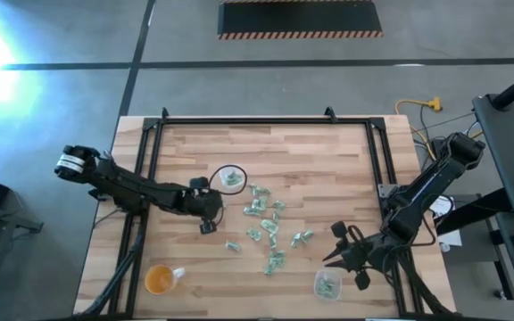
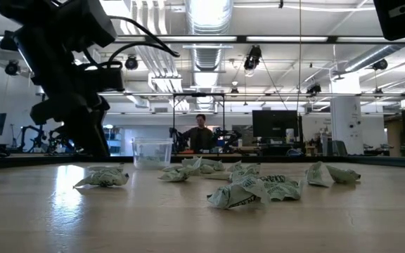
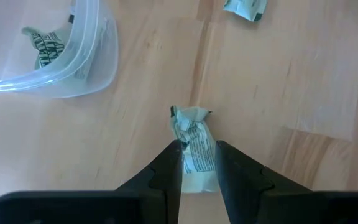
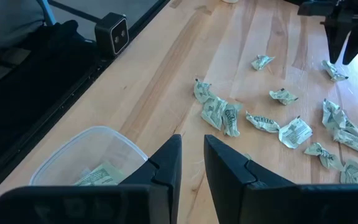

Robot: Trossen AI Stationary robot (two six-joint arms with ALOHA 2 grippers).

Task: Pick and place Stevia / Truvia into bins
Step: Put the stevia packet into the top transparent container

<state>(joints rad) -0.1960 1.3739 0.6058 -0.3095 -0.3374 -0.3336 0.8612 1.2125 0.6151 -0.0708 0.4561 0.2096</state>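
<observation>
- Your left gripper sits mid-table, just beside the far clear bin. Its fingers are part open over 1 Stevia packet, crumpled, lying on the wood, not yet gripped.
- The far clear bin has at least 1 packet inside, lying against the wall; can't tell if there's more.
- Your right gripper is at the near right edge, next to the near clear bin. Jaws nearly together w/ a narrow gap, nothing between them in the right wrist view.
- The near clear bin holds green-white packets on its bottom; count unclear.
- The loose pile of packets is spread on the table between the 2 bins, approx. 15 of them, all crumpled.
- The orange cup stands at the near left corner, well apart from the packets; contents not clear to you from above.
- Low view: a person is in the room beyond the table.
</observation>
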